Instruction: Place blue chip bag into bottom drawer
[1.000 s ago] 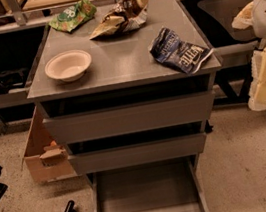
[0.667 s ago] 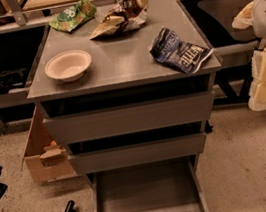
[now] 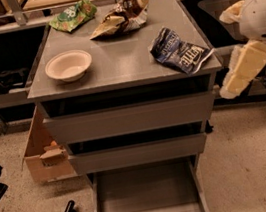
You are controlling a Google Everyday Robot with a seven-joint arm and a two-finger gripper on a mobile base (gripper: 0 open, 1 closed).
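Navy foil, the blue chip bag (image 3: 180, 49) lies on the desk's (image 3: 124, 53) near-right corner, the bottom drawer (image 3: 147, 197) stands open, and the gripper (image 3: 241, 72), wide open, hangs right of it: pickup and drop remain.

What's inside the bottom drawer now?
The bottom drawer shows only its bare grey floor; its rear is hidden beneath the upper drawers. The blue chip bag lies atop the cabinet, and the gripper hangs beside the cabinet at the picture's right.
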